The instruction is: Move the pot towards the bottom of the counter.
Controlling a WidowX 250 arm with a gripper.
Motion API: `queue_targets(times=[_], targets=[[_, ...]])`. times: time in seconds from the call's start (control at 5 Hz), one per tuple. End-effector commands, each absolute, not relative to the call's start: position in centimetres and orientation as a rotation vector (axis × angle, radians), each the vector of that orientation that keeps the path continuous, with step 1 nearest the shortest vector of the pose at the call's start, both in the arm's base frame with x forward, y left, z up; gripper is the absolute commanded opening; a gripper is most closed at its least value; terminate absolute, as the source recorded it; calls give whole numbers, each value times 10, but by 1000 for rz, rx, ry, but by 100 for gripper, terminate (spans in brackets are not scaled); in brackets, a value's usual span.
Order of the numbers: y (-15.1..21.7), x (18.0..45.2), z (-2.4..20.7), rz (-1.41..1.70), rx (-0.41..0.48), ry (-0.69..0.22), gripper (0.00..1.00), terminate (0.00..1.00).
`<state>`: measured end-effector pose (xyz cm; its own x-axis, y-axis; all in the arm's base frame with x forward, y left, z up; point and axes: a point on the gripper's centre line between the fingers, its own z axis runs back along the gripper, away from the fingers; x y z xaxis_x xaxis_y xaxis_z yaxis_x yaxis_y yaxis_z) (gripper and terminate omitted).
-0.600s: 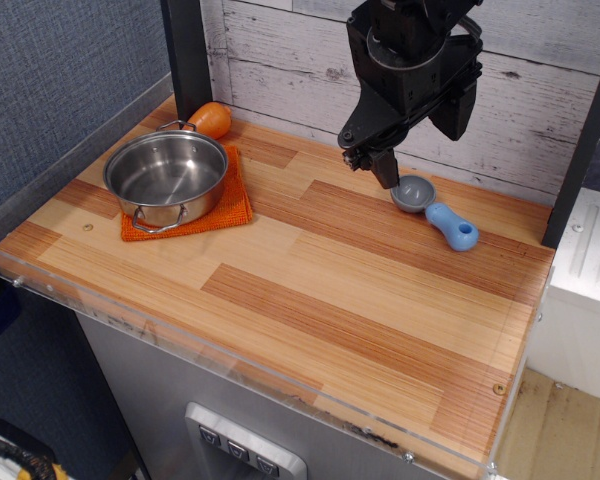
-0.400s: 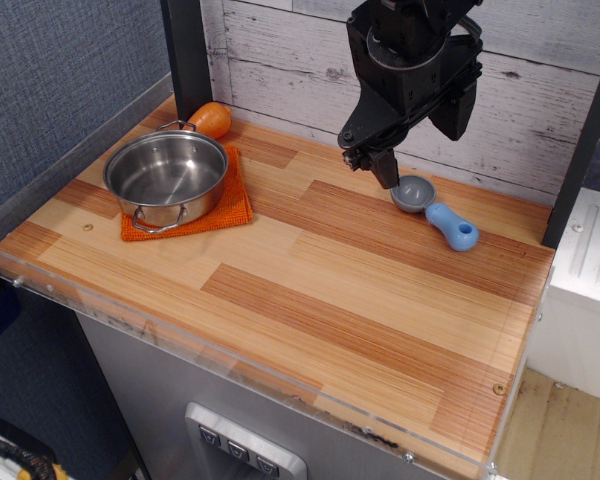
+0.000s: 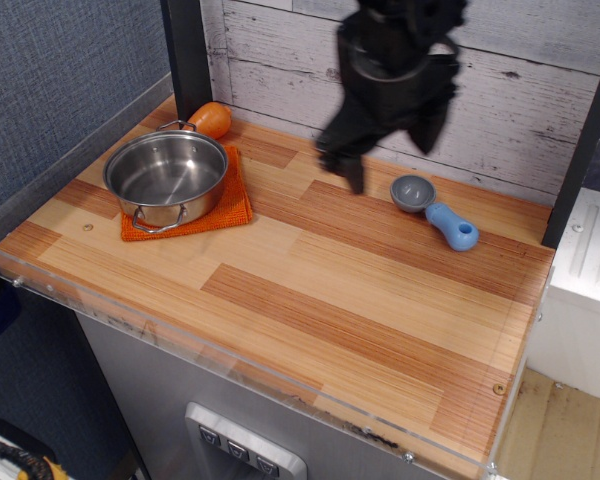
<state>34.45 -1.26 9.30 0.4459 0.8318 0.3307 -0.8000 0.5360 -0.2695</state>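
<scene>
The shiny steel pot (image 3: 167, 176) with two wire loop handles sits on an orange cloth (image 3: 230, 208) at the back left of the wooden counter (image 3: 330, 290). My gripper (image 3: 341, 166) hangs above the back middle of the counter, to the right of the pot and well apart from it. It is blurred by motion. Its dark fingers (image 3: 355, 176) point down, appear parted, and hold nothing.
An orange object (image 3: 213, 119) lies behind the pot against the wall. A grey-and-blue scoop (image 3: 435, 210) lies at the back right. A black post (image 3: 185, 55) stands behind the pot. Clear acrylic (image 3: 70, 140) edges the counter.
My gripper has swung left, away from the scoop and toward the pot. The pot, cloth and scoop have not moved.
</scene>
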Motion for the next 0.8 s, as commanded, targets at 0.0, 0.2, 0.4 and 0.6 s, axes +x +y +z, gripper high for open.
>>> queue_targets(times=[0.0, 0.2, 0.4, 0.6], targets=[[40, 351, 134, 881, 49, -567, 100, 0], [69, 355, 136, 784, 87, -573, 100, 0], [100, 361, 134, 717, 134, -562, 100, 0], [121, 366, 127, 683, 171, -551, 100, 0]])
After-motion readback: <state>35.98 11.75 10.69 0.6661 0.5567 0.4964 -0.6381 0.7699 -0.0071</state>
